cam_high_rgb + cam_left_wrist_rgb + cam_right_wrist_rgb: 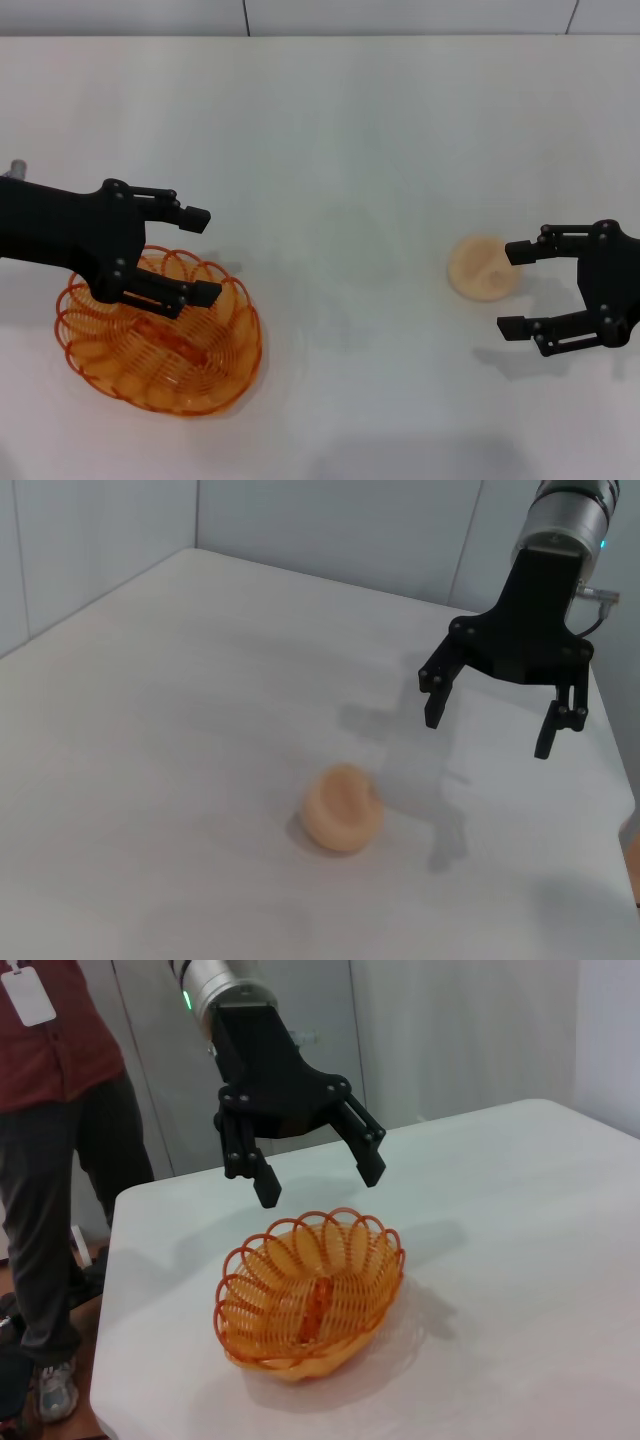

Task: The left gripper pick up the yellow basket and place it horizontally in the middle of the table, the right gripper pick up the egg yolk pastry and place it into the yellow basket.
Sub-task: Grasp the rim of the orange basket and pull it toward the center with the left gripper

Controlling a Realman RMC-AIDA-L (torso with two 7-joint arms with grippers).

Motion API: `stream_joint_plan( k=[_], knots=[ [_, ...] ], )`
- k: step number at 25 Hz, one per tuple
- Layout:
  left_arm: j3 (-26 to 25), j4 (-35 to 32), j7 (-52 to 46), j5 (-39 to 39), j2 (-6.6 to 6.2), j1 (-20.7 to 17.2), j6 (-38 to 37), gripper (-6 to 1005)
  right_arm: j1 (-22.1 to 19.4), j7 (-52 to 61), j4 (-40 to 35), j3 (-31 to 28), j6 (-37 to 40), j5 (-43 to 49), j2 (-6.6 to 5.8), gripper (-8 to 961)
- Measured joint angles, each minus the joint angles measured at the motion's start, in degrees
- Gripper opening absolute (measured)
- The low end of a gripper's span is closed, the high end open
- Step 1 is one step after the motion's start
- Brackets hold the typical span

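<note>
The yellow basket [236,322] sits upright at the near left of the white table; it also shows in the right wrist view [236,1272]. My left gripper [203,255] is open and empty, hovering just above the basket's far rim, one finger over the rim; the right wrist view shows it [320,1182] above the basket, apart from it. The egg yolk pastry [483,267] lies on the table at the right, also in the left wrist view [342,808]. My right gripper [515,289] is open and empty, right beside the pastry on its near-right side, raised above the table [488,733].
The white table [340,180] stretches bare between the basket and the pastry. A person in a dark red shirt [50,1160] stands off the table's left end. A pale wall [400,15] runs behind the table's far edge.
</note>
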State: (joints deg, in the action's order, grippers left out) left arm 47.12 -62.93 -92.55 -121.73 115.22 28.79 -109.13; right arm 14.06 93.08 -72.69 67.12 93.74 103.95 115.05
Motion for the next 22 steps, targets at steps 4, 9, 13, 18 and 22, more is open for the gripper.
stream_joint_plan(
  k=[4, 9, 13, 18, 22],
  knots=[
    [0.0, 0.0, 0.0, 0.0, 0.00, 0.0, 0.0, 887, 0.0, 0.0, 0.3, 0.1, -0.1, 0.0, 0.00, 842],
    [-0.1, 0.0, 0.0, 0.0, -0.01, 0.0, 0.0, 887, 0.0, 0.0, 0.4, 0.0, -0.1, 0.1, 0.00, 841],
    [-0.1, 0.0, 0.0, 0.0, -0.01, 0.0, 0.0, 887, 0.0, 0.0, 0.4, 0.1, -0.1, 0.1, 0.00, 841],
    [-0.3, 0.0, 0.0, 0.0, -0.01, 0.0, 0.1, 887, 0.1, 0.0, 0.5, 0.1, -0.1, 0.1, 0.00, 841],
    [-0.5, -0.4, -1.8, 0.0, -0.26, 0.0, 0.2, 887, 0.1, 0.0, 0.5, 0.0, -0.1, 0.1, 0.00, 841]
  ],
)
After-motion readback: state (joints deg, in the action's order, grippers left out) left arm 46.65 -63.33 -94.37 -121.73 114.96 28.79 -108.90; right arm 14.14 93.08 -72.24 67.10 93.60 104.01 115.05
